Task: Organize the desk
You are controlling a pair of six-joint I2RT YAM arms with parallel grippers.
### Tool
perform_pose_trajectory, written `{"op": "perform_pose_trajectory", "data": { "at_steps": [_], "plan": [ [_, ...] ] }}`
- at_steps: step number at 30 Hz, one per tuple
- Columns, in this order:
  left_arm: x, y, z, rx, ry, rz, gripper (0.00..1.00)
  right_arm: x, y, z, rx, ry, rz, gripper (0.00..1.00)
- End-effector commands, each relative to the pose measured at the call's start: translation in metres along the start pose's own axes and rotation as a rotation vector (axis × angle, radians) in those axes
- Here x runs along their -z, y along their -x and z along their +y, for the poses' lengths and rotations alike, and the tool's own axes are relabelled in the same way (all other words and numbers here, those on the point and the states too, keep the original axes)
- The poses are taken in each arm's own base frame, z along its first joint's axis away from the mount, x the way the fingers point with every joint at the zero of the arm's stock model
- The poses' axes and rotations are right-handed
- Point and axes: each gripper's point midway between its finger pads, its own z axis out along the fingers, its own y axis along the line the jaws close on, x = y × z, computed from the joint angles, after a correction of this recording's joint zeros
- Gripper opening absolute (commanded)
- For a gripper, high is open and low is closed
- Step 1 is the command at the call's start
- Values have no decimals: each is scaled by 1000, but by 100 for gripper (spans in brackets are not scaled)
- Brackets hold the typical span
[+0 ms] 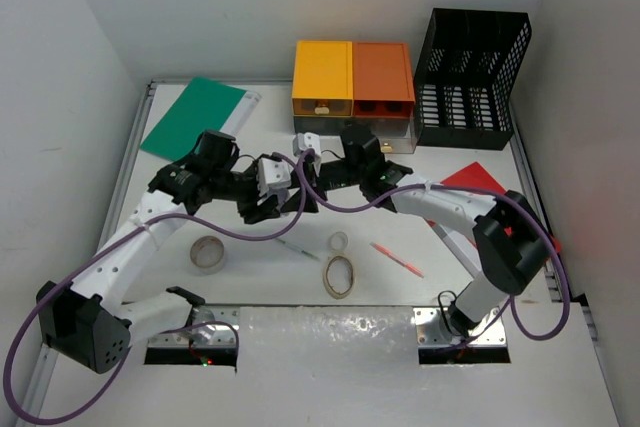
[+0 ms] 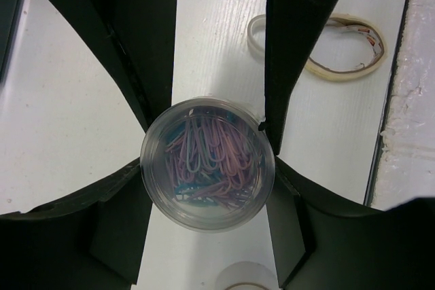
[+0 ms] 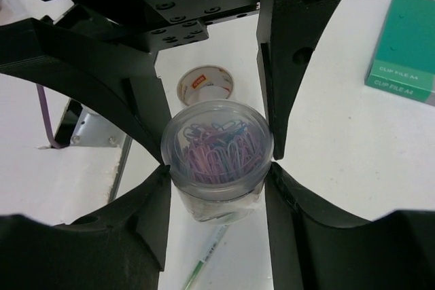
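Here, above the middle of the table (image 1: 255, 272), apparently lifted clear: jar of paper clips (image 2: 207, 164), long axis upright, lid up. Pinched on both flanks by the left fingers (image 2: 136, 39), half-closed. Flanked likewise by the right fingers (image 3: 282, 66), seemingly touching both sides. Equally near both arms. Farther back, drawers (image 1: 352, 79).

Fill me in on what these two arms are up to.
Both arms meet over the middle of the white desk. The left claw and the right claw are each closed on the same clear round plastic tub of coloured paper clips, held above the tabletop, apparently mid-handover. A whitish roll of tape and a pink pen lie loose below.
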Motion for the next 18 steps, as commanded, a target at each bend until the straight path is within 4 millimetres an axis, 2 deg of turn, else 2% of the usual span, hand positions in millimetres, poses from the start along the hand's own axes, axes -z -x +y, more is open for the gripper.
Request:
{"op": "perform_pose_trajectory", "data": {
  "at_steps": [1, 2, 3, 4, 6, 13, 18],
  "plan": [
    [2, 22, 0, -59, 6, -83, 17, 5, 21, -2, 79, -61, -47, 0],
    [2, 22, 2, -56, 10, -83, 39, 7, 17, -3, 76, -75, -43, 0],
    [1, 20, 3, -51, 15, -78, 45, 8, 16, -4, 77, -84, -43, 0],
    [1, 20, 4, -49, 18, -77, 57, 9, 15, -6, 72, -106, -39, 0],
    [0, 18, 4, -41, 21, -68, 67, 11, 13, -8, 74, -131, -37, 0],
    [4, 10, 7, -41, 57, -31, 98, 21, -2, -24, 65, -250, -4, 0],
    [6, 4, 8, -26, 85, -10, 100, 24, -5, -32, 48, -295, 2, 0]
  ]
}}
